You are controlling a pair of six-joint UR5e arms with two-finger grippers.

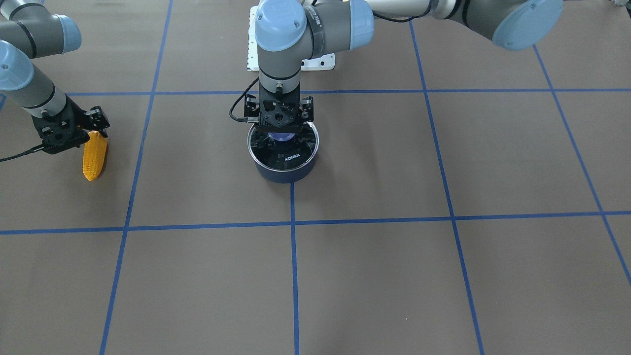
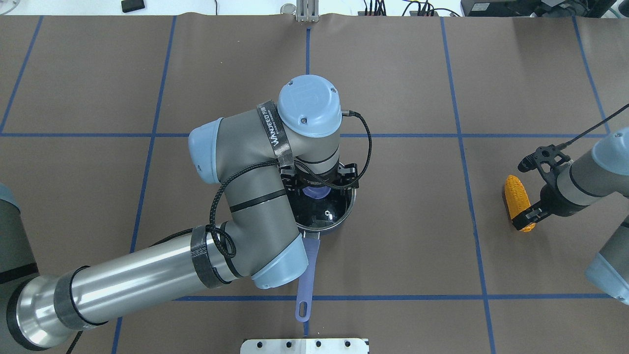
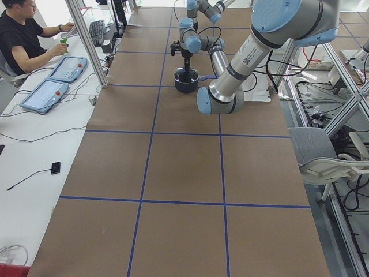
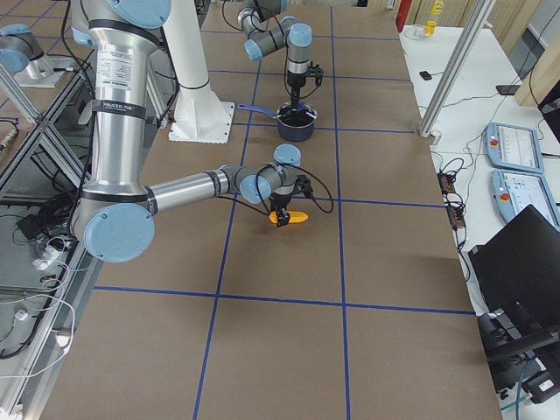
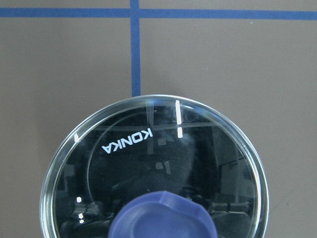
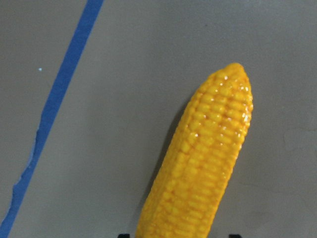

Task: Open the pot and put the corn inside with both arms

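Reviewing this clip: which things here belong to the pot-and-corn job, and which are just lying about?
Job: pot, its glass lid, corn, left gripper over the lid, right gripper at the corn.
Lying about: white base plate, blue tape lines, teach pendants.

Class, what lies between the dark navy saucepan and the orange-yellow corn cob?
Between saucepan and corn cob: only bare brown table cover and one blue tape line, overhead view.
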